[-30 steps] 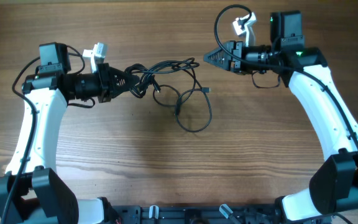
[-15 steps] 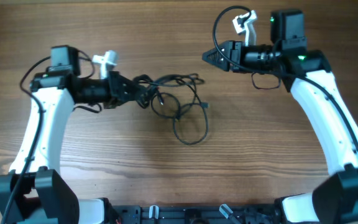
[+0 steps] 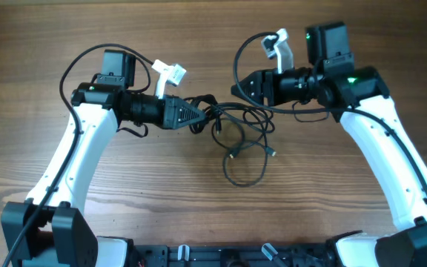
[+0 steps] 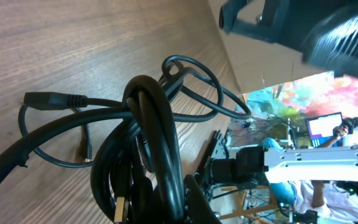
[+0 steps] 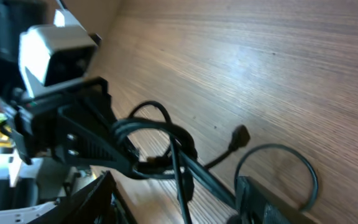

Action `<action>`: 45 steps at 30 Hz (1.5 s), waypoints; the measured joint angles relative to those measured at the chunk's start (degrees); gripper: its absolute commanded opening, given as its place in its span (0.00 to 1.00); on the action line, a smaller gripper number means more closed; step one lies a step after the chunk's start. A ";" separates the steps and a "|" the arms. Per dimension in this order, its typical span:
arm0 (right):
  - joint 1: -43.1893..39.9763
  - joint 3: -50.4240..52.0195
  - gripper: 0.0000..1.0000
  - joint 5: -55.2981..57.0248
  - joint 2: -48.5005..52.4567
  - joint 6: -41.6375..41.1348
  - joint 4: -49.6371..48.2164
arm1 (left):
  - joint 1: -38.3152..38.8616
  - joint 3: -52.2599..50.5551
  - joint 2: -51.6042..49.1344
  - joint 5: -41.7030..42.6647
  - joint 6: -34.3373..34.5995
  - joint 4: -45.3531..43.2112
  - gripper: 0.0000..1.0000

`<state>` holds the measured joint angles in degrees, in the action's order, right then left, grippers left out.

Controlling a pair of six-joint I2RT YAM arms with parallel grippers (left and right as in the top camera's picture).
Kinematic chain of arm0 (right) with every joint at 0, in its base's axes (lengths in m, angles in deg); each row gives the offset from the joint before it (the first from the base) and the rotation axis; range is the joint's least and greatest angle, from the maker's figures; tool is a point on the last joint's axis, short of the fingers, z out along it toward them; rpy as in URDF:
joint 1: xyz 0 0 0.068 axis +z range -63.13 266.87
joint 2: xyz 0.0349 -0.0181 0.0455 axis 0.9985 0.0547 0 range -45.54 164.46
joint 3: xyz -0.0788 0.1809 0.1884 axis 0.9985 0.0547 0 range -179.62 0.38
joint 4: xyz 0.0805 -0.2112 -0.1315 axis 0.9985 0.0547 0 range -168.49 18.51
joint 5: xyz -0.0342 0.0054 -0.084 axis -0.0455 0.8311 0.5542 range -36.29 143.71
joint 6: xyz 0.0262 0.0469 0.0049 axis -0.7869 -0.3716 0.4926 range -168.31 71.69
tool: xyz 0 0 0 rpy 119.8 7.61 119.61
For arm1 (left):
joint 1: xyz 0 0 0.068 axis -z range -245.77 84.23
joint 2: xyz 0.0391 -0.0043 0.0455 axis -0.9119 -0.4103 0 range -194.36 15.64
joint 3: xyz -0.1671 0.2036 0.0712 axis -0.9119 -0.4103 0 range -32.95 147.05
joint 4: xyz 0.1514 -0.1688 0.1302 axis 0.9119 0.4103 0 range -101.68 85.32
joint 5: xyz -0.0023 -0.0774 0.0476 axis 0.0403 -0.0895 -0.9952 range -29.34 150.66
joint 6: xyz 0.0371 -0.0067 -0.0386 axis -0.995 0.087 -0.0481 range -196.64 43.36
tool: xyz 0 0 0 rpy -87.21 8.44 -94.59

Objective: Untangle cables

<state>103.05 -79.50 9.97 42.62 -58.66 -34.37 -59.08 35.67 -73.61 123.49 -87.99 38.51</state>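
Observation:
The cables (image 3: pixel 232 122) are thin black cords bunched into a tangle at the table's middle. A loop (image 3: pixel 245 172) and two small plugs lie toward the front. My left gripper (image 3: pixel 193 116) is shut on the tangle's left end. In the left wrist view the bundle (image 4: pixel 154 124) rises from the jaws (image 4: pixel 182 208), with a plug (image 4: pixel 45 98) sticking out to the left. My right gripper (image 3: pixel 242 87) is open just behind the tangle's right side. In the right wrist view two strands (image 5: pixel 179 155) run between its spread fingers (image 5: pixel 179 202).
The wooden table (image 3: pixel 124 193) carries nothing else. Thicker black wires (image 3: pixel 247 44) loop above each white arm's wrist. A dark rail (image 3: pixel 221 256) runs along the front edge between the arm bases.
Both arms have moved toward the middle. The left gripper has carried the tangle to the right. The right gripper has come toward the front until strands lie between its fingers.

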 measured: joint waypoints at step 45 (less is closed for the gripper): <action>1.27 -0.02 0.14 12.00 8.92 -6.69 6.43 | -6.86 0.00 0.00 10.82 -3.61 -6.80 0.04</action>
<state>104.32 -79.52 21.97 51.53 -65.35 -27.94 -65.94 35.67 -73.61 134.31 -91.60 31.72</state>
